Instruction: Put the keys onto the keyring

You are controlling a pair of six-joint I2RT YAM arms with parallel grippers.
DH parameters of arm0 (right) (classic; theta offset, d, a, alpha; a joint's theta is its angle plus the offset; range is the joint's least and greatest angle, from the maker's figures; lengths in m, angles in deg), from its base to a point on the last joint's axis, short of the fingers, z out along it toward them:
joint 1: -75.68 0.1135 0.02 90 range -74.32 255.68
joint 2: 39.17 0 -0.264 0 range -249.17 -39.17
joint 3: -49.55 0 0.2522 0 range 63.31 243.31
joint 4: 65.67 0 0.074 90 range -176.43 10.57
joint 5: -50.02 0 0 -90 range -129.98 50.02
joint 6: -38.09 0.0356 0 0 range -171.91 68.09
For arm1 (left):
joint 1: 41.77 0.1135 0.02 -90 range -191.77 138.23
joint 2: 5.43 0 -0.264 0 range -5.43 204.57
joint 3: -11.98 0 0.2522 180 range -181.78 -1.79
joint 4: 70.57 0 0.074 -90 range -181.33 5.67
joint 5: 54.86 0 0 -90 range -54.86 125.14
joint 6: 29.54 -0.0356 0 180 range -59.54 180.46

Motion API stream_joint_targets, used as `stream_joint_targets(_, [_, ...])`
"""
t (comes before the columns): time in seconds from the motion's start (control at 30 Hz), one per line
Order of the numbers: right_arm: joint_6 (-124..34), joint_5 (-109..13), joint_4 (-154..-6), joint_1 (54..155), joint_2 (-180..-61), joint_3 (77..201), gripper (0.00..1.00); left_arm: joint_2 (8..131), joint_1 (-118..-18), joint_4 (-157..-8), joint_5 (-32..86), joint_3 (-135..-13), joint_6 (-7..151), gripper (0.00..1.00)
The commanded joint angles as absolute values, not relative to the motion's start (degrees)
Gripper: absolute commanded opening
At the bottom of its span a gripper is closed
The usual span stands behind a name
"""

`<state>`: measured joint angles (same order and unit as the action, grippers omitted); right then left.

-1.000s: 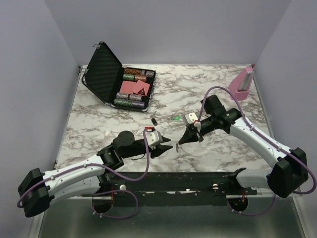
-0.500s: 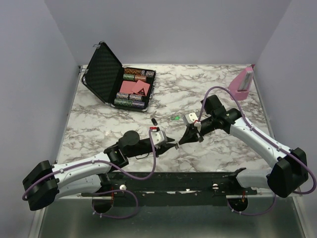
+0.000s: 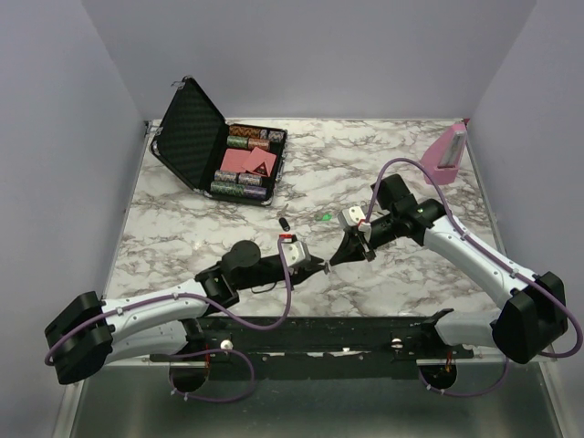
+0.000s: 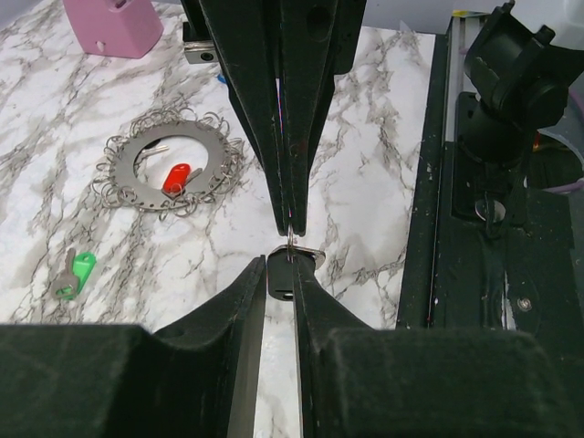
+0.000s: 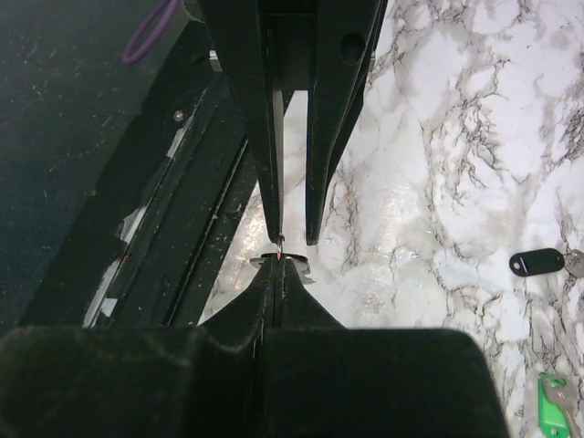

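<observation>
Carefully: your right gripper (image 5: 278, 265) was clenched tight; your left gripper (image 3: 317, 266) flanked a small metal piece (image 4: 276, 276), whether gripping I couldn't tell; the keyring (image 4: 205, 151) lay loose nearby; you needed a square, slow squeeze

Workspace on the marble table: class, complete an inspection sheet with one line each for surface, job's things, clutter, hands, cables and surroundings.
Surface: marble-patterned table, no damage seen.
Job's things: keyring lies flat as a solid metal ring edged with small wire rings, with the red key inside it. The green key and black key lie loose.
Clutter: open black case of chips, far left; pink stand, far right.
Hands: right hand shut on a small metal piece; left hand tips at the same piece, grip unclear.
Cables: purple cable loops along each arm.
Surroundings: plain lavender walls.
</observation>
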<state>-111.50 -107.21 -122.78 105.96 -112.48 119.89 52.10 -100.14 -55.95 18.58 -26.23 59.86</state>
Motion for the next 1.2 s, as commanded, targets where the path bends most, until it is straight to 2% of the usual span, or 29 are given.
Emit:
stream_joint_targets(0.0, [-111.1, -109.9, -123.0, 105.6, -112.6, 119.1, 0.01, 53.8, -100.5, -53.6, 16.2, -26.0, 60.1, 0.25])
stream_joint_targets(0.43, [-110.9, -110.2, -122.5, 105.7, -113.1, 118.8, 0.01, 54.0, -100.5, -52.1, 15.4, -25.8, 62.0, 0.24])
stream_joint_targets(0.6, [-110.4, -110.1, -122.2, 105.7, -113.1, 118.8, 0.01, 53.8, -100.5, -52.0, 15.1, -25.4, 62.1, 0.21])
stream_joint_targets(0.63, [-110.4, -110.1, -122.2, 105.7, -113.2, 118.9, 0.01, 53.8, -100.5, -52.0, 15.0, -25.4, 62.2, 0.19])
stream_joint_targets(0.77, [-110.2, -110.2, -122.1, 105.6, -113.2, 118.7, 0.01, 54.1, -100.5, -52.6, 14.4, -25.7, 62.3, 0.00])
stream_joint_targets(0.93, [-109.5, -109.9, -121.5, 105.7, -113.2, 118.5, 0.02, 53.5, -100.5, -55.8, 13.9, -26.6, 62.3, 0.00])
stream_joint_targets(1.17, [-105.4, -107.0, -120.6, 105.6, -113.1, 118.9, 0.30, 51.3, -100.2, -77.3, 18.6, -34.4, 62.0, 0.00])
